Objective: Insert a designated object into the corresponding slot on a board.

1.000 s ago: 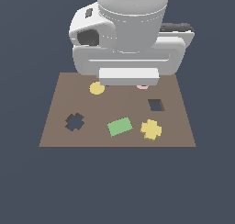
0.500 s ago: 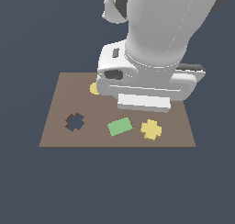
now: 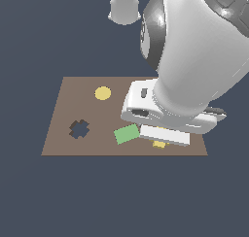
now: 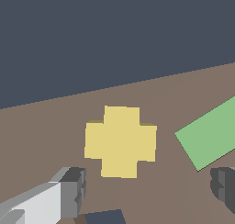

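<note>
In the exterior view, the arm (image 3: 194, 61) fills the upper right and leans low over the board (image 3: 63, 134), a flat brown rectangle on a dark floor. The wrist housing hides only part of the gripper from this camera. Only a sliver of the yellow cross (image 3: 159, 144) shows below the housing, near the board's front edge toward the exterior view's right. Just beside it, toward the exterior view's left, lies the green rectangle (image 3: 127, 133), flat and turned slightly askew. The slot (image 3: 79, 129), a dark cross-shaped cutout, sits well apart from the cross, on the exterior view's left part of the board. The disc (image 3: 102, 93), yellow and round, lies toward the back edge.

In the wrist view, the cross (image 4: 120, 141) lies flat on the board (image 4: 55, 122), whole and unobstructed. The gripper (image 4: 149, 186) hovers above it with its 2 fingers spread wide, 1 light-and-grey fingertip (image 4: 73, 191) on one side and 1 dark fingertip (image 4: 224, 184) on the other. The jaws stand wide apart and grip nothing; neither fingertip touches the cross. The rectangle (image 4: 211, 133) lies near the cross, apart from it, partly cut off by the frame edge.
</note>
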`<state>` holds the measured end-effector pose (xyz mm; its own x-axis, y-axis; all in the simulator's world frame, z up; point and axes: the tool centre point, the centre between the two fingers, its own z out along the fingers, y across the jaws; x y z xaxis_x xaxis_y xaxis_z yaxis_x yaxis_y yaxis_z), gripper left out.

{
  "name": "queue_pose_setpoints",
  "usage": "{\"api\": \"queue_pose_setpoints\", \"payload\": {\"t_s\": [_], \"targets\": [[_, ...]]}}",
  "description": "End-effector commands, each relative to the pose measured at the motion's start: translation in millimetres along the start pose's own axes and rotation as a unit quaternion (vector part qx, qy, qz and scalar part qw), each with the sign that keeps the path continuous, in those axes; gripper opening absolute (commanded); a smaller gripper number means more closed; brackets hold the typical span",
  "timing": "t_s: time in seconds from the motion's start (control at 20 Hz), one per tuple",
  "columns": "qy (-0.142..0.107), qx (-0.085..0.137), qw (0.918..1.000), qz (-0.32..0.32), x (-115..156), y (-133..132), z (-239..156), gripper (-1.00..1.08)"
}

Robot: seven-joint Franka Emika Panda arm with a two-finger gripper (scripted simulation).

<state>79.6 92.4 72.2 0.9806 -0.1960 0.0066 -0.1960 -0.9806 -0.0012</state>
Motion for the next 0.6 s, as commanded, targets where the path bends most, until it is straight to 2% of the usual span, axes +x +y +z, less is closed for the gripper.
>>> {"api": "queue_pose_setpoints", "payload": {"t_s": [0.0,0.55], "targets": [[-0.001,0.0,1.0,0.009,6,-6,8,1.0],[-0.003,-0.001,0.9997,0.024,16,-17,22,1.0]]}}
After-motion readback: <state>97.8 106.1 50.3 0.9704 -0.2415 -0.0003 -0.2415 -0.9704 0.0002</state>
